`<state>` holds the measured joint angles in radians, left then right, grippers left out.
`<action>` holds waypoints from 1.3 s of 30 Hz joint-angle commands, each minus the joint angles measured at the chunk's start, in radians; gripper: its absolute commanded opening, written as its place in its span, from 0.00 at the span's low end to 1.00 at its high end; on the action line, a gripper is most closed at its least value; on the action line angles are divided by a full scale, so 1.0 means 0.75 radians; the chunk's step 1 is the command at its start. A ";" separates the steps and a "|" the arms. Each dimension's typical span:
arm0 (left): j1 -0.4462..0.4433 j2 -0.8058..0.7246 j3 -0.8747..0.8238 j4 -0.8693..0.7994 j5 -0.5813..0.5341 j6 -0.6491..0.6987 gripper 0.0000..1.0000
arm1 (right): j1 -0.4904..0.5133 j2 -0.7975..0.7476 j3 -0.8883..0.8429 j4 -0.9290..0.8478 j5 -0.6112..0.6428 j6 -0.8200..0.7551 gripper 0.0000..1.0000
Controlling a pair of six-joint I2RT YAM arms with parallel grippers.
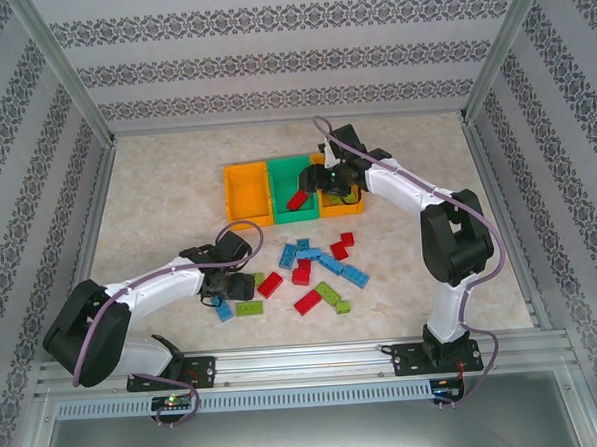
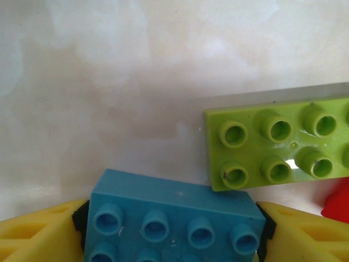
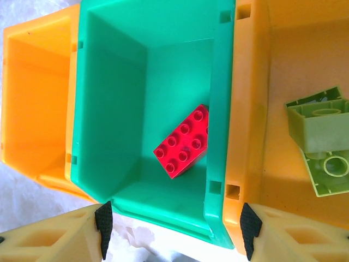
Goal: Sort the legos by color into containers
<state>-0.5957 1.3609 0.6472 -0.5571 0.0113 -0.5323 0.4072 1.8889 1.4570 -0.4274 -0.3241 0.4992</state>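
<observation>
Three joined bins stand at the table's back: a left orange bin (image 1: 247, 191), a green bin (image 1: 288, 174) and a right orange bin (image 1: 343, 205). One red brick (image 3: 182, 143) lies in the green bin (image 3: 114, 109). A lime brick (image 3: 322, 142) lies in the right orange bin (image 3: 272, 82). My right gripper (image 3: 172, 229) hovers open and empty above the wall between the green and right orange bins. My left gripper (image 2: 174, 229) is closing on a blue brick (image 2: 174, 215), its pads against both ends. A lime brick (image 2: 278, 142) lies just beyond it. Several red, blue and lime legos (image 1: 316, 268) lie scattered mid-table.
The left orange bin (image 3: 32, 98) holds nothing that I can see. A red brick's edge (image 2: 338, 202) shows right of the left gripper (image 1: 220, 286). The right arm (image 1: 417, 197) reaches back past the loose bricks. Patterned walls and metal posts enclose the table.
</observation>
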 commanded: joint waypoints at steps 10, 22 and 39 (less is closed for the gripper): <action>-0.018 0.036 0.007 0.020 0.017 -0.035 0.59 | -0.021 -0.078 -0.046 0.046 -0.034 0.017 0.65; -0.017 -0.046 0.027 -0.042 -0.064 -0.074 0.52 | -0.018 -0.132 -0.108 0.070 -0.015 0.000 0.29; -0.016 -0.157 0.137 -0.142 -0.114 -0.074 0.50 | -0.025 -0.356 -0.393 0.088 0.101 -0.057 0.14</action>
<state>-0.5961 1.2606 0.7071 -0.6174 -0.0536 -0.5812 0.3981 1.6707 1.1999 -0.3687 -0.2913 0.4873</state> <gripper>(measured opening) 0.640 0.140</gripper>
